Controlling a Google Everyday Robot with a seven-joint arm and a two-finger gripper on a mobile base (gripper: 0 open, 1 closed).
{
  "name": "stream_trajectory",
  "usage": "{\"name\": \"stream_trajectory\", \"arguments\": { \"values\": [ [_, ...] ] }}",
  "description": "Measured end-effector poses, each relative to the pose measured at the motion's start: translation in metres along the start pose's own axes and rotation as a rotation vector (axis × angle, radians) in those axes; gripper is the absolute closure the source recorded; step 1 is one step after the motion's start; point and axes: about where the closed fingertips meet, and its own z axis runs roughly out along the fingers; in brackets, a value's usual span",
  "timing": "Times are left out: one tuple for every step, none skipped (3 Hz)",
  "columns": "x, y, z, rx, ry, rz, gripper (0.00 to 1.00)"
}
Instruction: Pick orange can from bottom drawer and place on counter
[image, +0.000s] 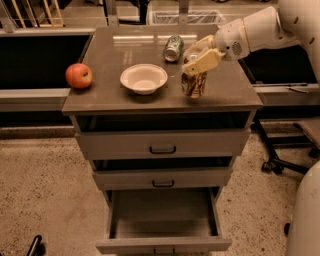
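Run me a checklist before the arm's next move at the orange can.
1. Orange can stands upright on the counter: ok.
2. Can's base lies inside the counter's edges: ok, though it is nearer the front edge than the back.
3. Gripper sits at the can's top and still grips it: ok.
4. Bottom drawer is pulled open with nothing visible inside: ok.
5. White bowl and the green-and-white can, which lies on its side, are apart from the orange can: ok.
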Motion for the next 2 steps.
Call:
{"name": "stream_trajectory", "arguments": {
  "values": [
    [-0.0004, -0.0183, 0.0069, 0.079, 0.021, 0.016, 0.87],
    [0.0056, -0.0223, 0.0091, 0.093, 0.042, 0.017, 0.63]
  ]
}}
